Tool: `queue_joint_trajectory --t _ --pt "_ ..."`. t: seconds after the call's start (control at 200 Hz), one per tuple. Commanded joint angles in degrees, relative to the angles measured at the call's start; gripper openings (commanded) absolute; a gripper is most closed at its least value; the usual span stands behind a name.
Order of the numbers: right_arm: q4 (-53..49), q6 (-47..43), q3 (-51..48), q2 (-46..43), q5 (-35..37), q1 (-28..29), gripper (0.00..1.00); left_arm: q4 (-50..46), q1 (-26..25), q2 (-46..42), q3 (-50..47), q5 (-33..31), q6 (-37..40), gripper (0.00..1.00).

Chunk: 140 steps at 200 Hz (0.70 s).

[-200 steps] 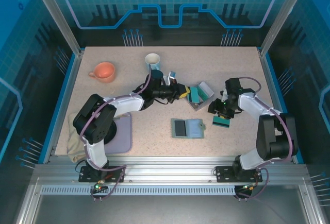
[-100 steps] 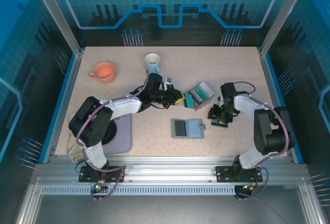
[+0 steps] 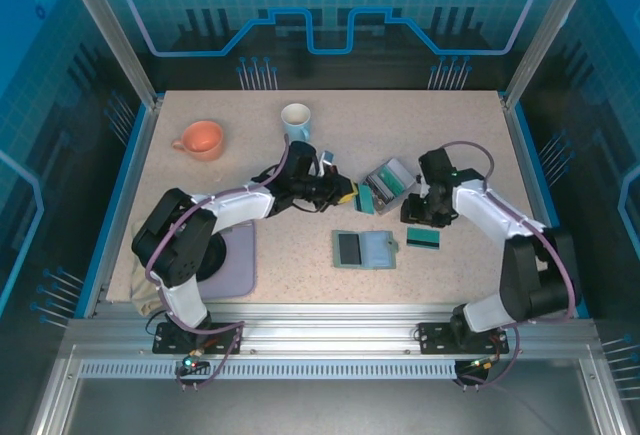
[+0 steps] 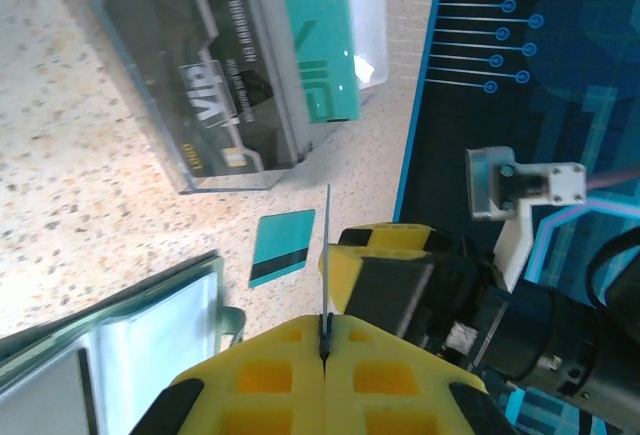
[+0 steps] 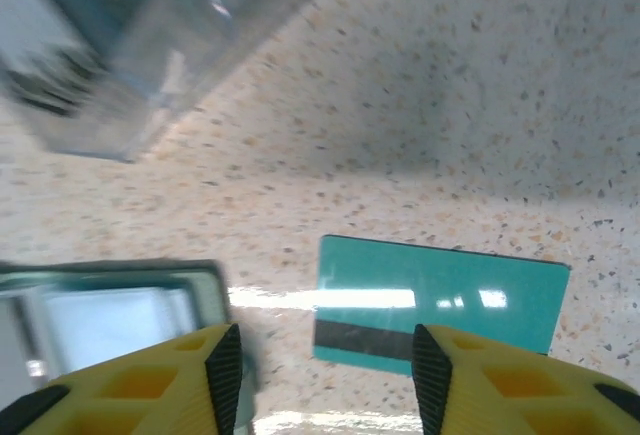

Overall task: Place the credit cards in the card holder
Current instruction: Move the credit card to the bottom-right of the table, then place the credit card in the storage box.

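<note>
While the left tool [image 4: 325, 333] is clamped shut on a thin card [image 4: 327, 245], the right tool [image 5: 322, 367] stands partly open and empty over a teal card [image 5: 440, 300].
From the left wrist the thin card is an edge-on sliver, so its face and colour cannot be told. The right wrist view is blurred along its top. It shows yellow fingers [image 5: 150, 380] apart with nothing between them, and the teal card flat on the worktop [image 3: 460, 135] beyond. Overhead, that card lies at 3 o'clock of the card holder [image 3: 363, 249], just beside it with a gap, its long axis running 9 to 3 and a dark stripe on its 6 o'clock edge. The holder lies open and flat, its long axis also 9 to 3, and both wrist views cut it off. At its 12 to 1 o'clock sits a clear box [image 4: 170, 170] holding a dark card [image 4: 215, 90] and a green one [image 4: 320, 45]. Their print reads from the left wrist but is mere patches overhead.
</note>
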Motion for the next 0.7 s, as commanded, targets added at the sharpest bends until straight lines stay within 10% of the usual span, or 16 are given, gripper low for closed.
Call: queue_joint_trajectory --t 0.0,0.37,0.695 --pt "1.9 0.5 3.1 -4.3 -10.8 -2.2 0.51 -0.7 -0.9 0.3 3.9 1.0 2.3 0.0" --pt "16.9 13.6 2.0 -3.5 -42.5 -7.1 0.5 10.0 -0.6 2.2 3.5 1.5 -6.9 0.0" --pt "19.9 14.6 2.4 1.3 -48.0 -7.3 0.4 15.9 -0.6 3.7 3.7 2.8 -10.5 0.0"
